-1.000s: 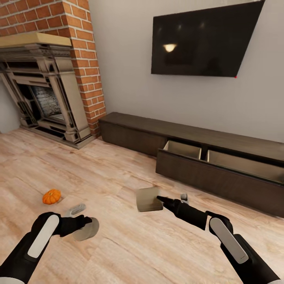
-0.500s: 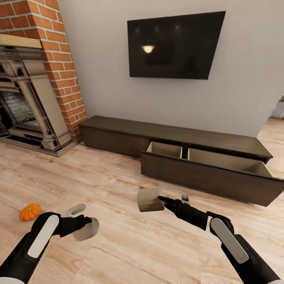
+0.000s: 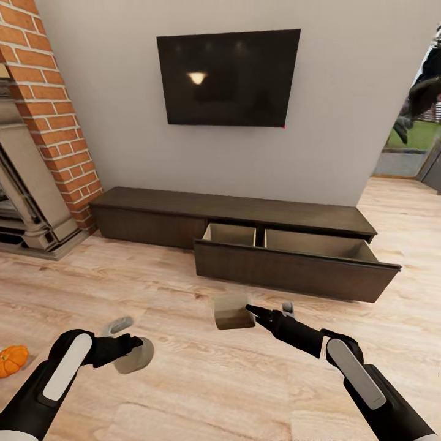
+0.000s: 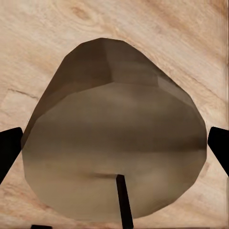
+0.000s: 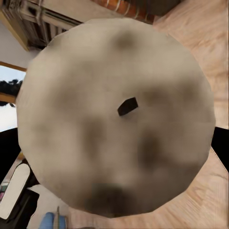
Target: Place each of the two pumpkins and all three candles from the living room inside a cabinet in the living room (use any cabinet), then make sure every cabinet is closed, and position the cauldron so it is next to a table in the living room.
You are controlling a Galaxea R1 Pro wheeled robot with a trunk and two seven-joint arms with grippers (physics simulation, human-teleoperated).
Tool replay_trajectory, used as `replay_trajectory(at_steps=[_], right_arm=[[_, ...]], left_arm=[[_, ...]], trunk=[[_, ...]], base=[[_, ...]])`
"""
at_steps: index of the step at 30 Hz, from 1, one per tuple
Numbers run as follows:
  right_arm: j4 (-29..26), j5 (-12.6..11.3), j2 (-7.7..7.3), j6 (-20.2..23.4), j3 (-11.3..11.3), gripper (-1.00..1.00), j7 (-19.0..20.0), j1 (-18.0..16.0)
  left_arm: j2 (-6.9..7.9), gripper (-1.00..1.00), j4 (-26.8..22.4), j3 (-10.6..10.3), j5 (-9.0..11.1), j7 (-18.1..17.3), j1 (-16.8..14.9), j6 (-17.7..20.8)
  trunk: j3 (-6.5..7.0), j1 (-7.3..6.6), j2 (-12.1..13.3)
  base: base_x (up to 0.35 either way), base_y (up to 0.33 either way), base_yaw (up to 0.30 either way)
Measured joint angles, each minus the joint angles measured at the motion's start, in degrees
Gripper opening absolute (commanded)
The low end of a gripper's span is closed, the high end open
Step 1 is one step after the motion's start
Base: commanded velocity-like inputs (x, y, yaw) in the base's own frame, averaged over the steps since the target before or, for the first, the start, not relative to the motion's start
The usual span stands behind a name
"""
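My left gripper (image 3: 127,344) is shut on a beige candle (image 3: 134,358), held low over the wood floor; up close this candle (image 4: 114,148) sits between two dark fingertips (image 4: 9,151). My right gripper (image 3: 246,312) is shut on a second candle (image 3: 231,312), whose round end and wick (image 5: 127,106) face the right wrist camera. Ahead of the right candle, the dark brown cabinet (image 3: 153,217) has its long drawer (image 3: 288,272) pulled out, showing two pale compartments (image 3: 229,234). One orange pumpkin (image 3: 12,360) lies on the floor at the far left.
A black TV (image 3: 228,76) hangs on the grey wall above the cabinet. A brick column (image 3: 55,122) and the fireplace surround (image 3: 27,202) stand at the left. At the right an opening (image 3: 413,131) looks outdoors. Wood floor (image 3: 202,392) lies between me and the drawer.
The whole view has swung right: cabinet, TV and fireplace slid left in the picture and the pumpkin reached the left edge. Both arms hold their candles as before.
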Motion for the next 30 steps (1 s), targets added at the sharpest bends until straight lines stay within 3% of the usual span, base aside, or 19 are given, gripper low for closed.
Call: replay_trajectory(at_steps=[14,22,30], right_arm=[[1.0,-0.1,-0.06,-0.1,-0.1,-1.00,0.0,0.0],[4.8,-0.1,0.03,-0.1,-0.1,-1.00,0.0,0.0],[3.2,0.4,0.03,0.2,-0.1,-1.00,-0.7,0.0]], left_arm=[[-0.06,-1.00,0.1,-0.4,0.0,0.2,0.0,-0.1],[-0.02,-1.00,0.1,-0.4,0.0,0.2,0.0,-0.1],[0.02,-1.00,0.1,-0.4,0.0,0.3,0.0,-0.1]], trunk=[[2.51,-3.08,5.6],[3.95,-4.83,8.8],[5.39,-6.59,12.0]], base=[[0.000,0.000,-0.289],[0.000,0.000,-0.280],[0.000,0.000,-0.251]])
